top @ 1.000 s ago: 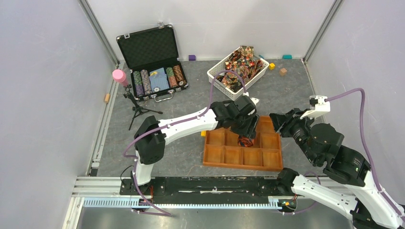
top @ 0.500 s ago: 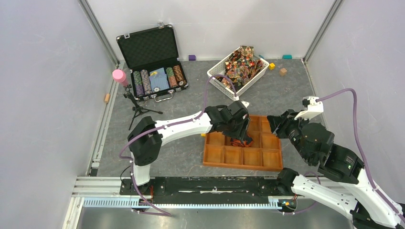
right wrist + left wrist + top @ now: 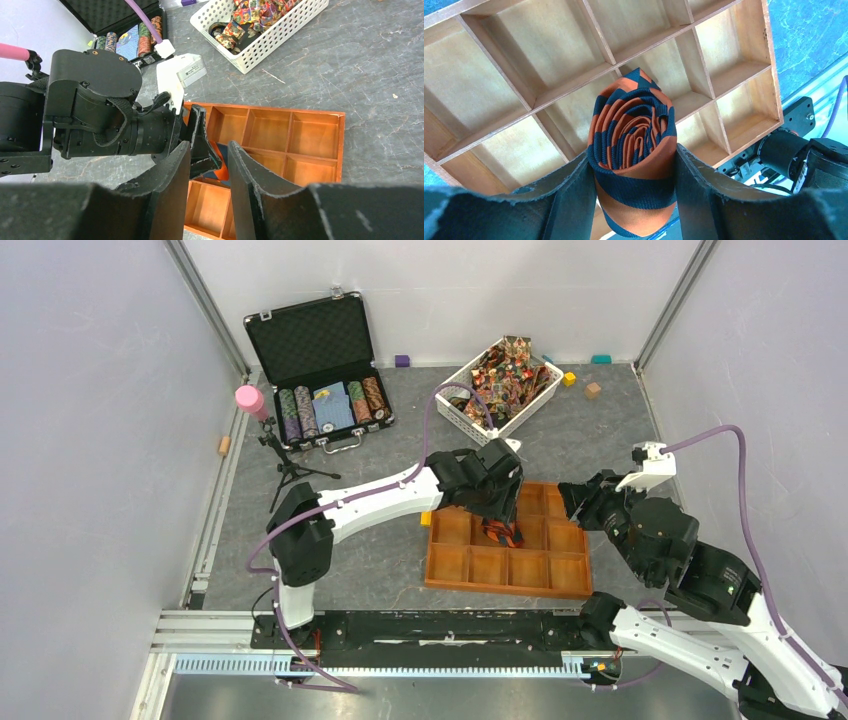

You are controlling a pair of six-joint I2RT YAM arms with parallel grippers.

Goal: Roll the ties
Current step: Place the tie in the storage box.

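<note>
A rolled tie (image 3: pixel 631 150) with orange and dark stripes sits upright between the pads of my left gripper (image 3: pixel 633 165), which is shut on it. In the top view the left gripper (image 3: pixel 497 525) holds the roll (image 3: pixel 503 534) over a middle cell of the wooden tray (image 3: pixel 510 586). The tray's cells (image 3: pixel 574 82) below the roll hold nothing. My right gripper (image 3: pixel 209 150) stands open with nothing between its fingers, just right of the left gripper and above the tray's right side (image 3: pixel 572 498). More patterned ties (image 3: pixel 505 370) lie piled in a white basket (image 3: pixel 452 405).
An open black case (image 3: pixel 320 360) with poker chips stands at the back left, next to a small tripod with a pink top (image 3: pixel 250 400). Small coloured blocks (image 3: pixel 593 390) lie along the back wall. The basket (image 3: pixel 260 35) is behind the tray (image 3: pixel 341 145).
My left gripper has carried the rolled tie a little left and lower over the tray. The right gripper has come down slightly and its jaws have widened a touch.
</note>
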